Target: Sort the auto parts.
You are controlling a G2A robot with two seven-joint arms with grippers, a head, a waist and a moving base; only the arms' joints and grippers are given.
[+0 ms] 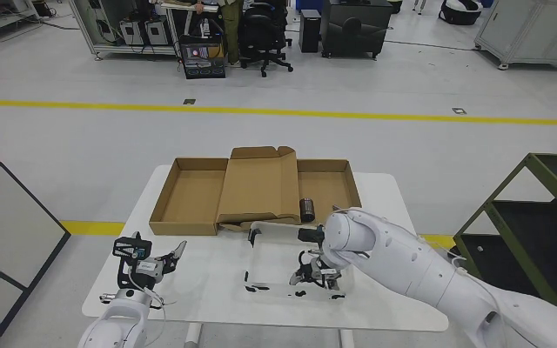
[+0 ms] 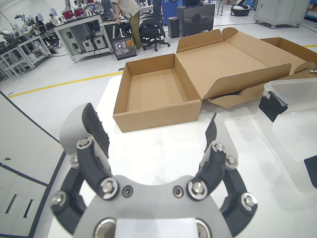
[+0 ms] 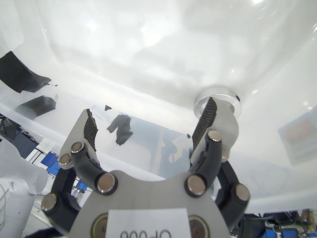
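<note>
Two tools gape: left tool near table edge, right tool beside ring

Left gripper spread wide, held low; right gripper spread, pointing down

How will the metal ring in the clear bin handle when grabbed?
The ring looks like solid machined metal: probably stiff, heavy for its size. Smooth finish may slip in the right claw. Lying flat on the bin floor, it should slide, not roll.
</note>
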